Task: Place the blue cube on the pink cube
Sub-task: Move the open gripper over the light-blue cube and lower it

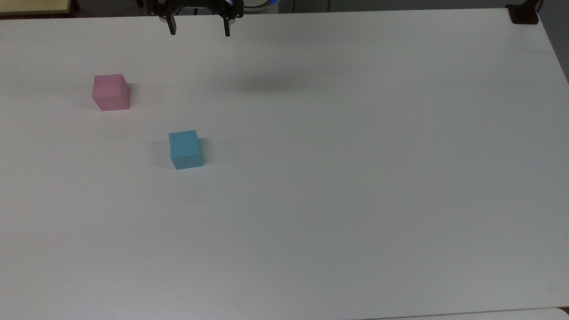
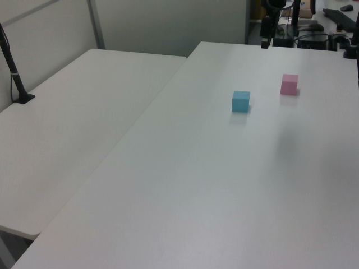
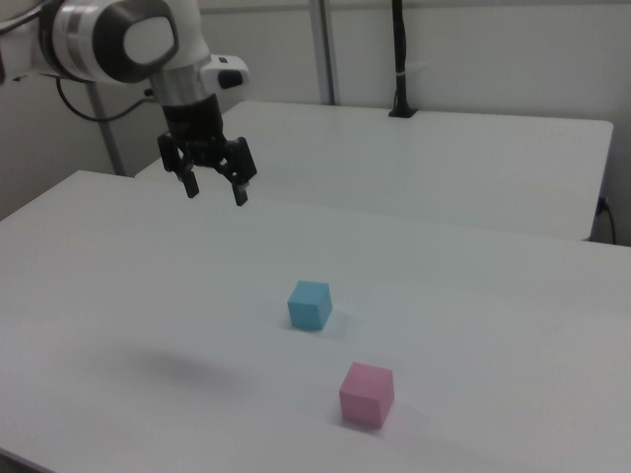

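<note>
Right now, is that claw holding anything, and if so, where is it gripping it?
Nothing is held. The gripper hangs open above the table, and the blue cube and pink cube sit apart on it.
</note>
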